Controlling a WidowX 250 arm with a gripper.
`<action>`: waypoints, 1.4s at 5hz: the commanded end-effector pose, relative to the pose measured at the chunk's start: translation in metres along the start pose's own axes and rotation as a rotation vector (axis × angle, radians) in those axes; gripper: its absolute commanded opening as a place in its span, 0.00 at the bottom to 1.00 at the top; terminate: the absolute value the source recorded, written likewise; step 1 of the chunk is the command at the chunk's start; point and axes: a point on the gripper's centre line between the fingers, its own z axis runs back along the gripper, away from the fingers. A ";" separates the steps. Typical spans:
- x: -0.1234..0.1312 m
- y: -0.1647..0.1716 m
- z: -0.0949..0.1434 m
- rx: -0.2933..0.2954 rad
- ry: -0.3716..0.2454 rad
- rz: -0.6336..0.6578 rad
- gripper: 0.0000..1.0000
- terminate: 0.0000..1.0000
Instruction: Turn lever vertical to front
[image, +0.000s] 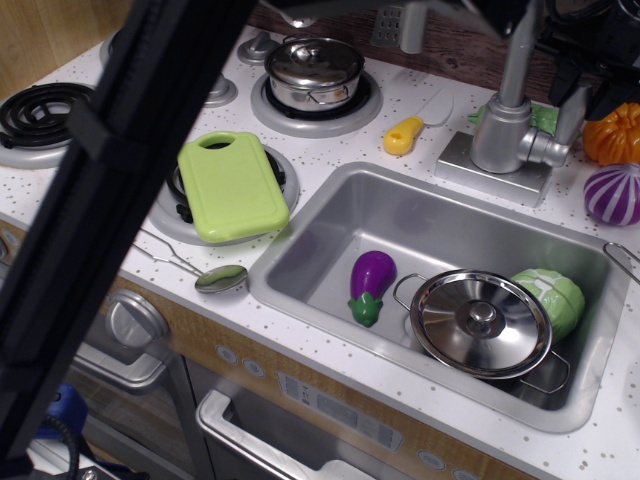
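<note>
I see my claw at the lever right of the faucet; its grip I cannot tell.

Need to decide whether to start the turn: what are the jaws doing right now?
Gripper: at the lever beside the faucet, but whether the jaws are open or closed on it cannot be told; dark and cropped at the frame's top.

My fingers crowd the lever from above, the faucet tight on its left. Right of it the orange pumpkin and the purple onion hem me in. In front there's open counter down to the sink, whose right end is filled by the lidded pot.
</note>
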 end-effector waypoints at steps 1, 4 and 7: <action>-0.014 -0.005 0.028 -0.040 -0.003 0.049 0.00 0.00; -0.040 -0.008 0.008 -0.078 0.029 0.078 0.00 0.00; -0.036 -0.002 0.005 -0.098 0.096 0.026 1.00 0.00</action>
